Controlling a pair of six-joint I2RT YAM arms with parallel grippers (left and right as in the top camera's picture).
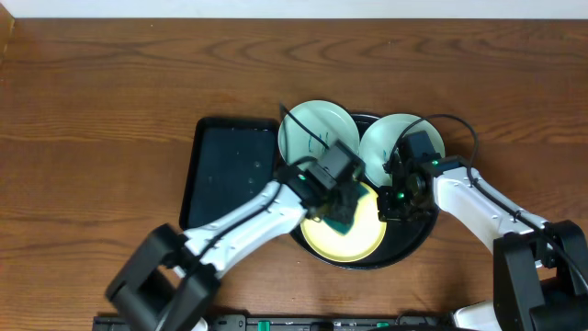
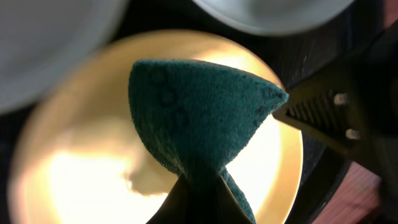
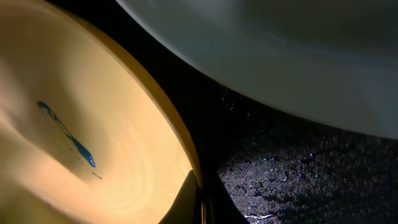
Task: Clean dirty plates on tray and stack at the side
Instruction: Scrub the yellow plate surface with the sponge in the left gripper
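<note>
The round black tray (image 1: 415,241) holds three plates. The yellow plate (image 1: 360,241) lies at the front; it also shows in the left wrist view (image 2: 93,180) and in the right wrist view (image 3: 81,124) with a blue marker streak. Two mint-blue plates (image 1: 308,129) (image 1: 390,138) lie behind it, the left one with scribbles. My left gripper (image 1: 338,219) is shut on a dark green sponge (image 2: 199,118) over the yellow plate. My right gripper (image 3: 200,202) is shut on the yellow plate's right rim.
A smaller rectangular black tray (image 1: 225,170) lies left of the round tray. Brown wood tabletop (image 1: 110,110) stretches around both trays. The wet black tray floor (image 3: 305,168) shows in the right wrist view.
</note>
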